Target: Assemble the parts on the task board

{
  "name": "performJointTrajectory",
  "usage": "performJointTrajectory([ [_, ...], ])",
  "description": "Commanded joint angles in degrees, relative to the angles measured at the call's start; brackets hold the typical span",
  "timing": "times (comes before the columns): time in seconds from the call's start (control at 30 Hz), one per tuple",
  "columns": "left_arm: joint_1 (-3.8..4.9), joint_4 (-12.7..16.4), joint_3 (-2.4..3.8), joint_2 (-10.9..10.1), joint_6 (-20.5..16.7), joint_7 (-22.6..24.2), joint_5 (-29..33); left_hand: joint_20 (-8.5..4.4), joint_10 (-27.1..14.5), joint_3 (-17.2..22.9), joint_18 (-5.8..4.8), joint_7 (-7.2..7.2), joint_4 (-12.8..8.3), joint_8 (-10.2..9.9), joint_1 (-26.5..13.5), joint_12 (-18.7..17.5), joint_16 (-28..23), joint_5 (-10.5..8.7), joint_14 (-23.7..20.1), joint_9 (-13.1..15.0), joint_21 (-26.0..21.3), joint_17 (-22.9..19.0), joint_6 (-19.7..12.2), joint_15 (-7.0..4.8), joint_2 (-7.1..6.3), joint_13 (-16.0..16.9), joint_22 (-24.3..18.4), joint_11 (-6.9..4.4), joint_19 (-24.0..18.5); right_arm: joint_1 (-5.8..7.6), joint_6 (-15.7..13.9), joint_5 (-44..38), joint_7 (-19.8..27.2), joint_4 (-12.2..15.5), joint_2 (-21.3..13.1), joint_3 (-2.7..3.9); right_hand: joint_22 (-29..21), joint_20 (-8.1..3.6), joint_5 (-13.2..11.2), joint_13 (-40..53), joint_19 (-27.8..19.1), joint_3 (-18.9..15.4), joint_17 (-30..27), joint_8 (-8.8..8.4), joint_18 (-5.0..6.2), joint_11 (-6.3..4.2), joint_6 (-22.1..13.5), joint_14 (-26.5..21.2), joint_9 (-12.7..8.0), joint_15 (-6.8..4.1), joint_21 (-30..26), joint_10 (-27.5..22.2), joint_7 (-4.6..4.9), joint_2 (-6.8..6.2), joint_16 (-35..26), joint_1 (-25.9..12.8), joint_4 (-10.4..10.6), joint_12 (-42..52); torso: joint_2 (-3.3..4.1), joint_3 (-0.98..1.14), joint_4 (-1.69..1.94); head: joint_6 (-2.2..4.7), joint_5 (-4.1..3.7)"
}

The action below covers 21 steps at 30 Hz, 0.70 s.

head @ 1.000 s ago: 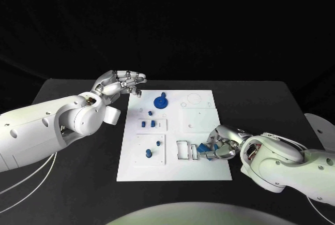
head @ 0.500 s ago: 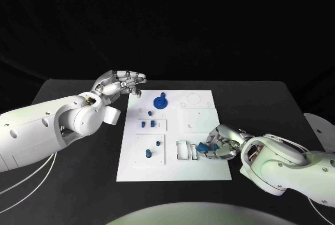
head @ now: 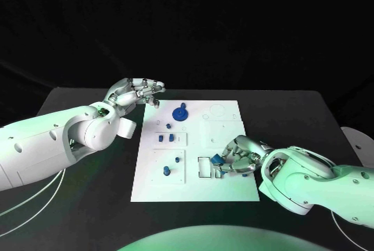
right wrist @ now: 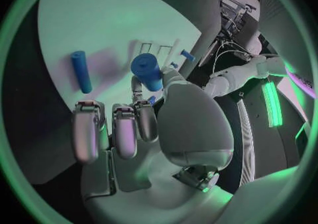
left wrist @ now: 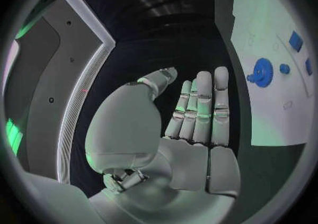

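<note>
Gripping a short blue cylinder point(right wrist: 147, 72) in its fingertips, the right hand point(head: 240, 158) sits low over the white task board point(head: 234, 189), right beside the slotted frames near the board's front edge. Left hand point(head: 137, 92) hangs above the black worktop point(head: 304, 116) off the board's far left corner, fingers loosely apart, holding nothing. Blue gear point(head: 181, 115) stands at the board's far end; another blue rod point(right wrist: 81, 71) lies flat on the board near the right hand.

No legible text, label, brand mark, number or sign appears on the flat white rectangular task board point(head: 195, 175), on the small blue plastic parts point(head: 180, 114) standing on it, or on the matte black surface point(head: 296, 116) that carries them.
</note>
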Motion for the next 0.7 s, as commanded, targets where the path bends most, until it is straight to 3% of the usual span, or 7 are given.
performJointTrajectory([
  [0.03, 0.02, 0.1, 0.04, 0.2, 0.6, 0.3, 0.3, 0.10, -0.4, -0.4, 0.67, -0.09, 0.1, 0.3, -0.4, 0.2, -0.1, -0.13, -0.3, -0.1, -0.2, -0.1, 0.4, 0.09, 0.23, -0.1, -0.1, 0.09, -0.1, 0.02, 1.6, 2.6, 0.0, -0.3, 1.3, 0.01, 13.0, -0.34, 0.1, 5.7, 3.3, 0.8, 13.0, 0.18, -1.03, -0.49, 2.4, 5.7, 1.0, -0.39, -0.1, 1.4, -2.05, 0.17, 0.2, -1.1, -0.4, 0.2, 0.00, 0.00, 0.08, -0.10, 0.07],
  [0.4, 0.02, 0.2, 0.04, 0.3, 0.9, 0.1, 0.3, 0.11, -0.5, -0.4, 0.66, -0.08, 0.2, 0.3, -0.5, 0.3, -0.1, -0.07, -0.3, -0.1, -0.2, -0.1, 0.4, 0.10, 0.25, -0.1, -0.1, 0.10, -0.2, 0.04, 2.7, 1.9, -1.1, -2.1, 4.4, 0.02, 13.0, -0.33, -1.3, 5.9, 3.3, 1.1, 13.1, 0.04, -1.04, -0.46, 2.7, 5.7, 1.4, -0.36, 0.0, 1.5, -2.03, -0.73, 0.2, -3.7, -0.4, 0.2, 0.00, -0.09, 0.06, -0.05, 0.28],
  [0.7, 0.02, 0.3, 0.04, 0.2, 1.1, -0.2, 0.3, 0.12, -0.6, -0.5, 0.66, -0.06, 0.3, 0.3, -0.6, 0.3, 0.0, 0.00, -0.3, -0.1, -0.2, -0.1, 0.3, 0.12, 0.29, -0.1, -0.2, 0.12, -0.2, 0.03, 3.5, 1.2, -1.3, -3.2, 5.8, 0.02, 13.0, -0.24, -5.9, 6.3, 3.2, -0.4, 13.0, 0.00, -1.00, -0.41, 3.2, 5.7, 2.0, -0.30, -0.1, 1.7, -2.02, -1.68, 0.2, -8.3, -0.3, 0.3, 0.05, -0.02, 0.05, -0.09, 0.44],
])
